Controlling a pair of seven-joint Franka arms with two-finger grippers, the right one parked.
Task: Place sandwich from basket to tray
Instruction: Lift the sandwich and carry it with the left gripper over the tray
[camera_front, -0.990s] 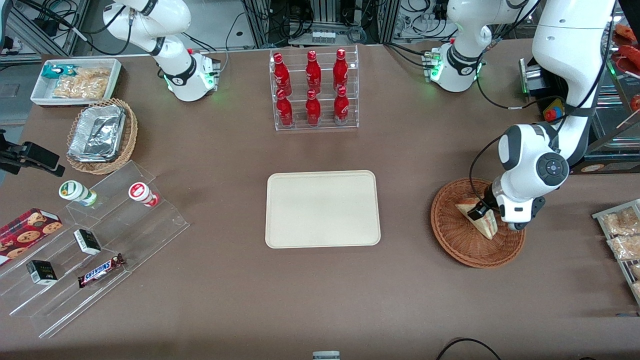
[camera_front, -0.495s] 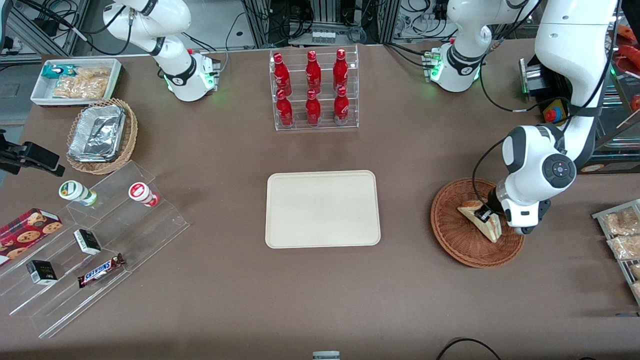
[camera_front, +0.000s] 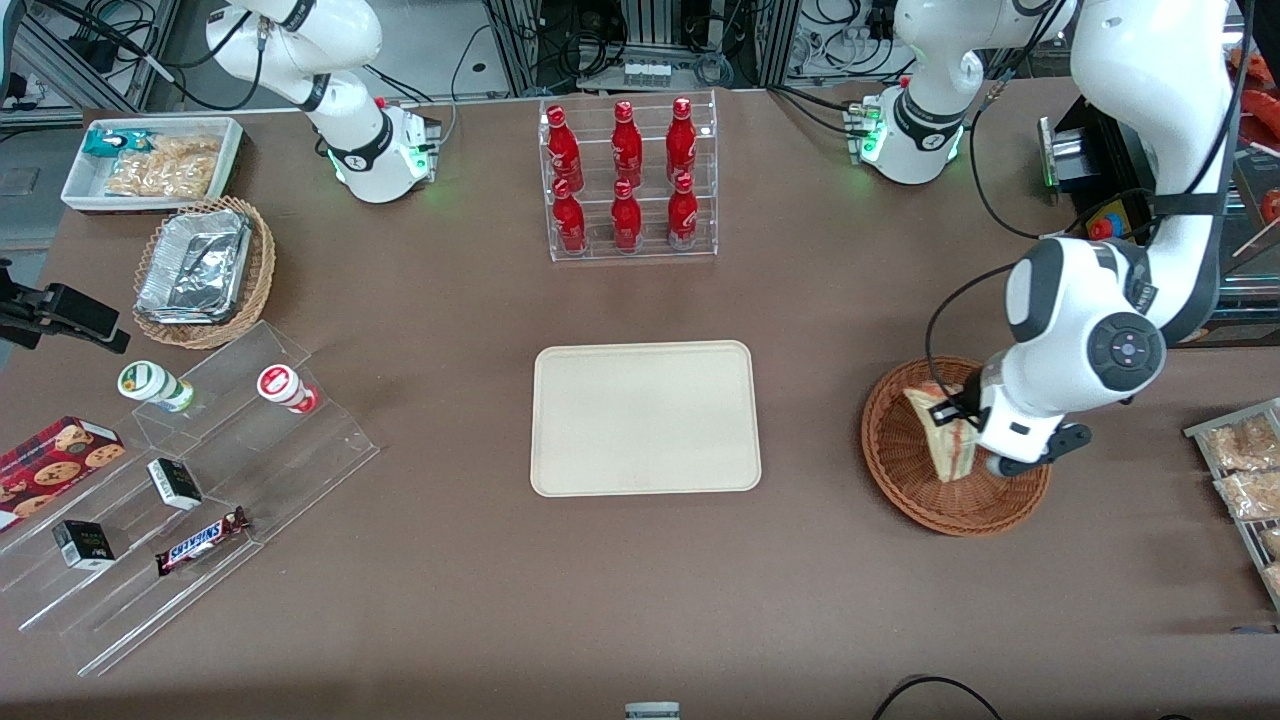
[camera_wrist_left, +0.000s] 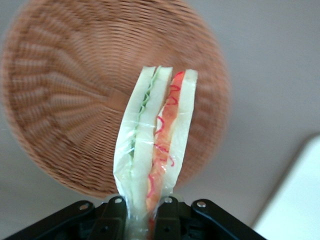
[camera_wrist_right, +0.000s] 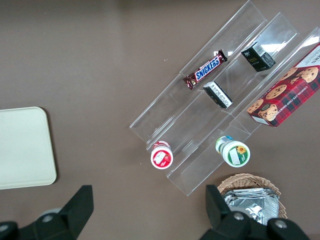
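The sandwich (camera_front: 938, 436), a wrapped wedge of white bread with red, orange and green filling, is held in my left gripper (camera_front: 962, 418) and hangs just above the reddish-brown wicker basket (camera_front: 905, 478). In the left wrist view the sandwich (camera_wrist_left: 155, 150) stands edge-on between the black fingers (camera_wrist_left: 113, 215), with the basket (camera_wrist_left: 65, 100) below it, empty. The gripper (camera_wrist_left: 141, 212) is shut on the sandwich's wrapped corner. The cream-beige tray (camera_front: 645, 416) lies bare at mid-table, toward the parked arm's end from the basket; its corner shows in the left wrist view (camera_wrist_left: 295, 195).
A clear rack of red bottles (camera_front: 627, 178) stands farther from the front camera than the tray. Bagged snacks (camera_front: 1240, 460) lie at the working arm's end. A tan basket with foil containers (camera_front: 203, 270), a white snack bin (camera_front: 150, 162) and acrylic steps (camera_front: 190, 480) lie toward the parked arm's end.
The gripper has lifted the sandwich off the basket floor and turned it, so the wedge now stands more upright above the basket. The arm's wrist has risen clearly.
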